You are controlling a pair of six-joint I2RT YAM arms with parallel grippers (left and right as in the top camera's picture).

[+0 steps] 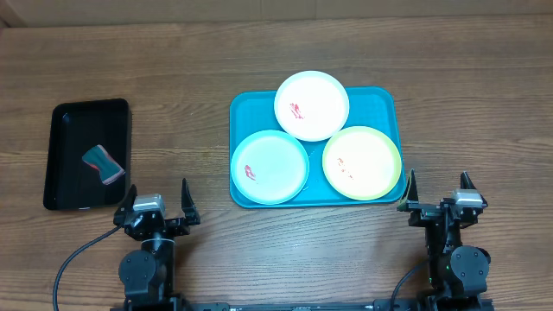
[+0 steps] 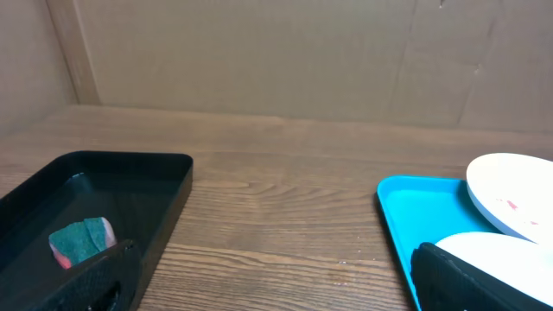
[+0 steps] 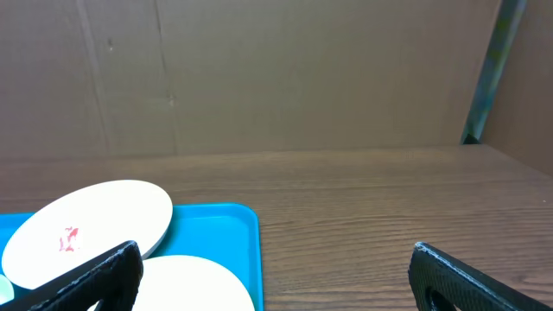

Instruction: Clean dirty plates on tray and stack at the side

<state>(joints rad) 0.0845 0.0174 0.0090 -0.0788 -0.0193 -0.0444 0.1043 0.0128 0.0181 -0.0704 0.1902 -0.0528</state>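
Left gripper (image 1: 159, 197) and right gripper (image 1: 439, 186): both spread wide, holding nothing. The turquoise tray (image 1: 384, 95) holds a white plate (image 1: 312, 105), an aqua plate (image 1: 270, 166) and a yellow-green plate (image 1: 362, 162), all red-smeared, the white overlapping the other two. To the left, a black tray (image 1: 69, 155) contains a sponge (image 1: 104, 164).

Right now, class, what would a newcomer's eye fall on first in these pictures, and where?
The bright turquoise tray in the middle of the table stands out, carrying three plates: a white plate at its far edge, a pale aqua plate near-left, a yellow-green plate near-right, all smeared red. Left of it, a black tray holds a small teal-and-red sponge.
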